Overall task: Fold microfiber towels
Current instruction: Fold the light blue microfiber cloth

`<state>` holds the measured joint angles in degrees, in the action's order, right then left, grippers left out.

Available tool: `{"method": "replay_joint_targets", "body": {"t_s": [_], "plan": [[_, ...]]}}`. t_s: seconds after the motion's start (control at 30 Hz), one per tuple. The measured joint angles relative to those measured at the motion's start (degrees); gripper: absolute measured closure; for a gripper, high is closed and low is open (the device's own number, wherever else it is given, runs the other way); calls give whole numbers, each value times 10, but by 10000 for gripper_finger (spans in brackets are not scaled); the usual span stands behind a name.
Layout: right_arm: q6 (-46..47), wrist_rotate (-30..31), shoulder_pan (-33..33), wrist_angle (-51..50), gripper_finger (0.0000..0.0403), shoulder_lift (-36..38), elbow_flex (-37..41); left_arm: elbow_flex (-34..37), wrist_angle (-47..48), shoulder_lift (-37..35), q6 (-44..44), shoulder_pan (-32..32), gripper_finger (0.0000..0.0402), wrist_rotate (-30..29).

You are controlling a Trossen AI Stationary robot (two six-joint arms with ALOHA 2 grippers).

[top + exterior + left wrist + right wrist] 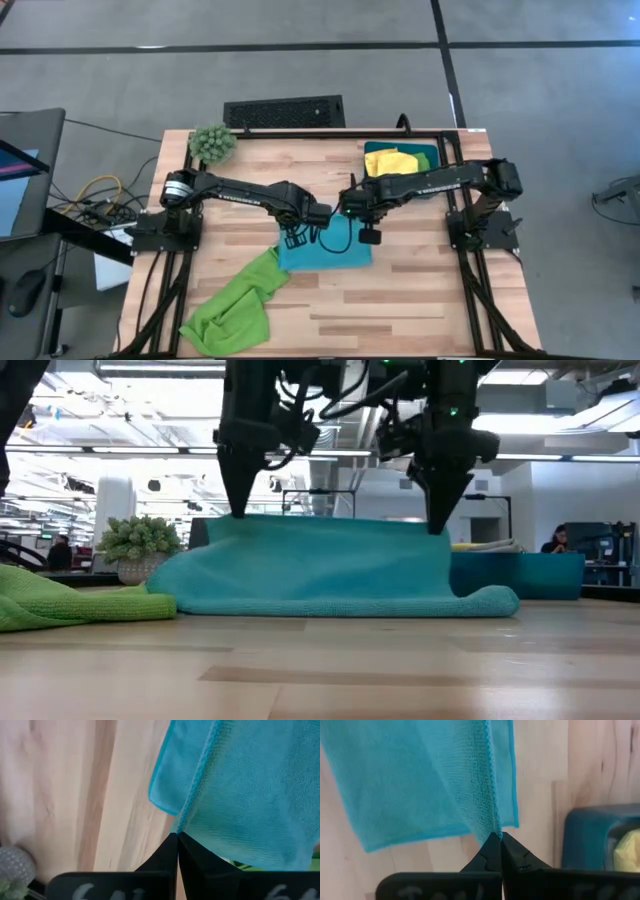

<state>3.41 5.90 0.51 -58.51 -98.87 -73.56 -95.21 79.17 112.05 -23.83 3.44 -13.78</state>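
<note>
Teal towel (330, 565), table centre: edge pinched by left gripper (238, 510) and right gripper (438, 525). Green towel (235, 305) at 7 o'clock; plant ball (212, 143) at 11; bin (378, 152) of towels at 1.

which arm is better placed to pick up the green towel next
Left, probably: the green towel lies on the left gripper's side. Both grippers, right one included, are shut on the blue towel.

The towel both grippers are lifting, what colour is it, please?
Light blue, a turquoise shade; the towel shows best in the low view.
</note>
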Motion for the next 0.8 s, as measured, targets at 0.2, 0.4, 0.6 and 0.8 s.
{"method": "replay_joint_targets", "body": {"t_s": [0.2, 0.4, 0.6, 0.8], "plan": [[-2, 0, -18, -4, 396, -8, -1, 27, -26, 3, 15, -21, 401, 8], [-4, -1, -36, -24, 383, -10, 2, 34, -55, 5, 24, -34, 401, 20], [-12, -14, -40, -33, 360, -10, 3, 34, -62, 5, 45, -36, 401, 21], [-25, -22, -40, -34, 337, -10, 3, 35, -42, 5, 47, -36, 390, 35]]}}
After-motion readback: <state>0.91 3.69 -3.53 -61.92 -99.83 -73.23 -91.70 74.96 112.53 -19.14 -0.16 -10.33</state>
